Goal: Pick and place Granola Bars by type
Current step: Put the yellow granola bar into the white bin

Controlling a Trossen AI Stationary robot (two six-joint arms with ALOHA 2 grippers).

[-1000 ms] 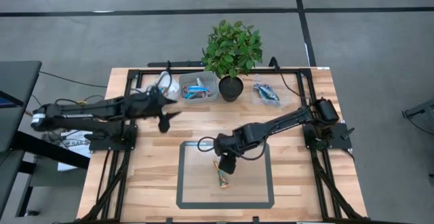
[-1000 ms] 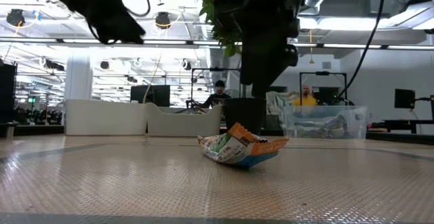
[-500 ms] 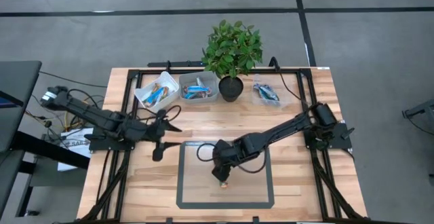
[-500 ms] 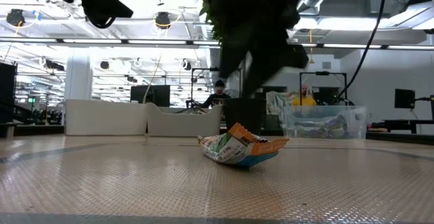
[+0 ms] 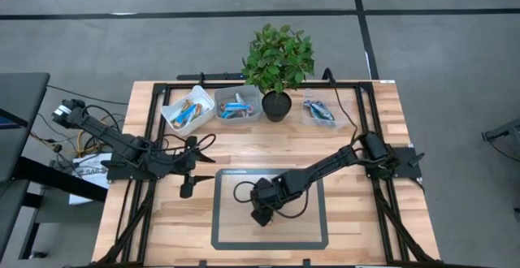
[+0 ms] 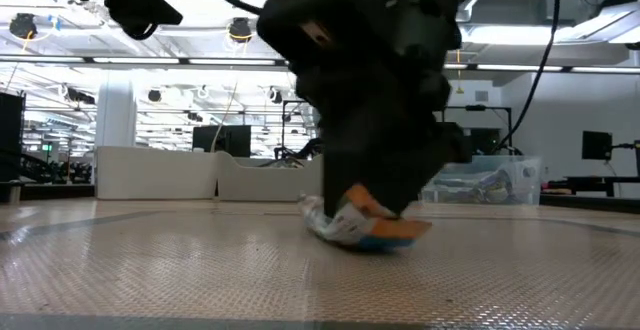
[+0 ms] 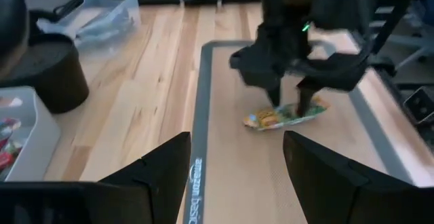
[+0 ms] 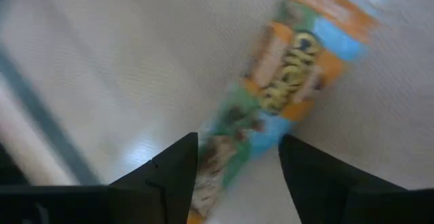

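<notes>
Orange-blue granola bar (image 7: 285,113) flat on mat; more bars (image 5: 236,106) in tubs

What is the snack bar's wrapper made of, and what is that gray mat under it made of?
The granola bar looks wrapped in thin printed foil or plastic film: it is crinkled and a little shiny, with orange, green and blue print. The mat looks like soft rubber or silicone, matte tan with a gray border; the low view shows a fine bumpy texture. The right gripper straddles the bar, jaws open.

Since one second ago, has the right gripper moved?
Yes. The right gripper has come down toward the near table edge, over the granola bar on the mat.
</notes>
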